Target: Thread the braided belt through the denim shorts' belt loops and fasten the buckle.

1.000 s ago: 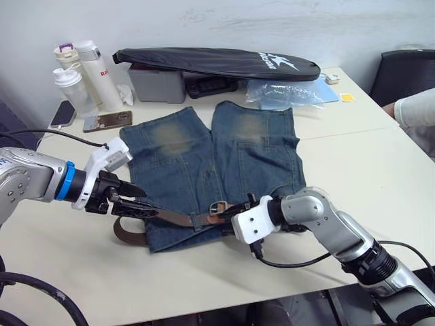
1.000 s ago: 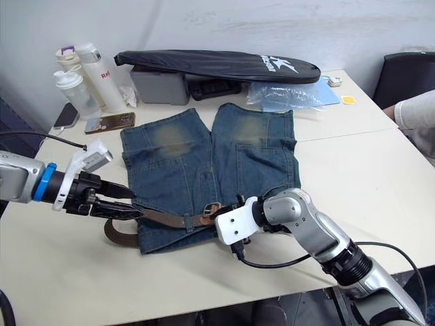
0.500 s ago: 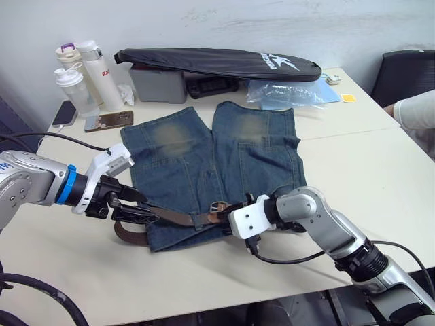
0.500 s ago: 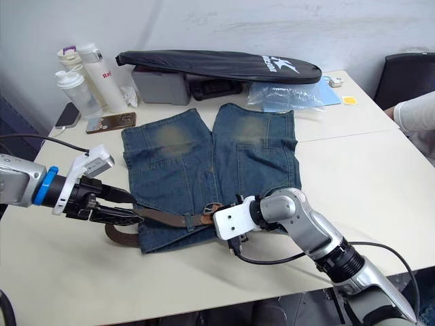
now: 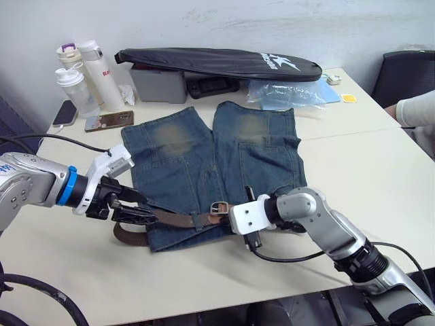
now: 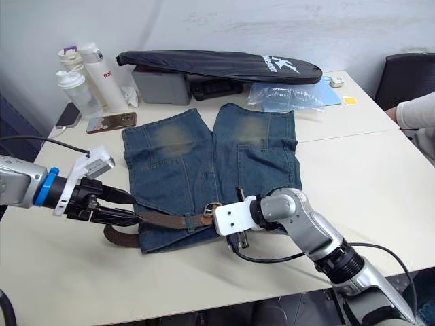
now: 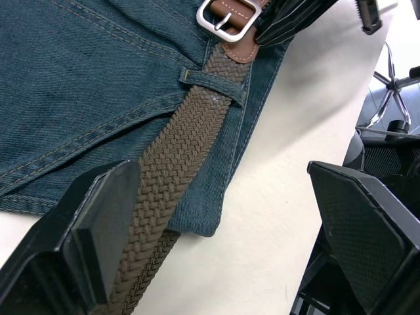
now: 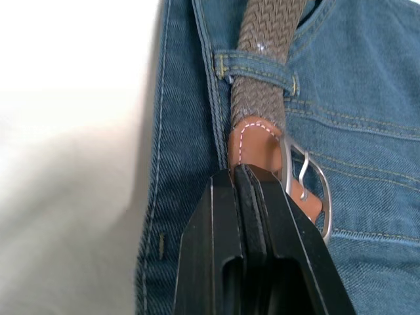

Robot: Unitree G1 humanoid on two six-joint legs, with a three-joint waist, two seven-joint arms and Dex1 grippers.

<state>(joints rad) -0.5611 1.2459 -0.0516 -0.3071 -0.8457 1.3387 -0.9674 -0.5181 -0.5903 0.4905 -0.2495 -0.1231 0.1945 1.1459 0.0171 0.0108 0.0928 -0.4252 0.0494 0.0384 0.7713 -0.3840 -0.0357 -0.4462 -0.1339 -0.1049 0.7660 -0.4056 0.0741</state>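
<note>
On the denim shorts [image 5: 217, 170], the soft braided belt [image 7: 177, 157] is run under a belt loop [image 7: 213, 84], its stiffer tan end pinched by the closed right gripper [image 8: 244, 180] beside the buckle [image 7: 223, 14], the left gripper [image 7: 216, 216] spread wide around the strap.

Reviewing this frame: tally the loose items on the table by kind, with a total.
Drink bottles: 3
Phones: 2
Long black bag: 1
Denim shorts: 1
Braided belt: 1
Clear plastic bag: 1
Grey box: 1
Black device: 1
Blue sheet: 1
Yellow square: 1
White plug: 1
Total: 14
</note>
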